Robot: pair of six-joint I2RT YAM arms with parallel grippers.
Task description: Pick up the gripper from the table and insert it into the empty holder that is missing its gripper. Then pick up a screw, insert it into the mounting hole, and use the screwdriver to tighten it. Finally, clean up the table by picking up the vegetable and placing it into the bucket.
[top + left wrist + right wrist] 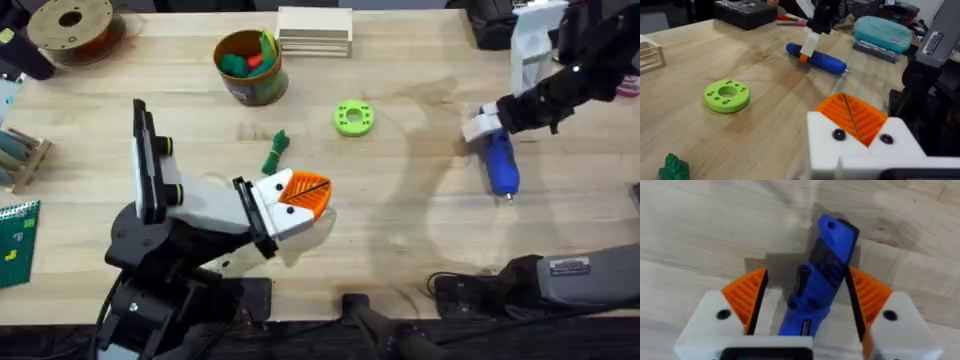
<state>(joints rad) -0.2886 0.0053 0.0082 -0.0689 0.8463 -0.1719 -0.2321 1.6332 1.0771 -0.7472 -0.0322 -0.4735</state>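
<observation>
Left tool (pixel 300 197) closed; right tool (pixel 807 305) open astride screwdriver, ungripped. Vegetable (pixel 275 152) outside bucket (pixel 250 68); cleanup pending.

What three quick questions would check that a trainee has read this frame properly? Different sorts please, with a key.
1. True or false: the vegetable already lies in the bucket.
2. What sits between the jaws of the right gripper? A) the green disc B) the screwdriver C) the vegetable
3. In one word, how do the jaws of the left gripper stand?

Key: 1 false; 2 B; 3 shut.
</observation>
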